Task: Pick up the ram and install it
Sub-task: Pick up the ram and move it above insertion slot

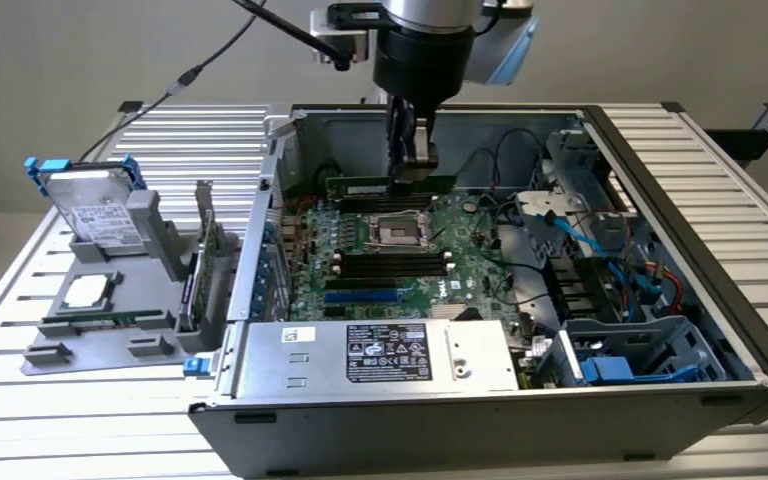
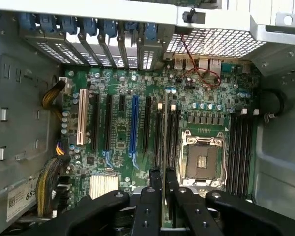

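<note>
Aluminium slatted table [image 1: 704, 140], plain grey wall [image 1: 91, 50] behind | open computer case [image 1: 491, 440] on it, grey parts tray [image 1: 104, 300] beside | gripper [image 1: 411, 172] clamps the ram [image 1: 371, 187] edge-down over the motherboard [image 1: 478, 270], beside the CPU socket [image 1: 399, 230].

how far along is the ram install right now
Done: pickup looks complete, as the gripper is shut on the ram. In hand: it holds the ram inside the open case over the motherboard, lined up along the black memory slots beside the CPU socket. Left: the ram does not look seated in a slot yet.
</note>
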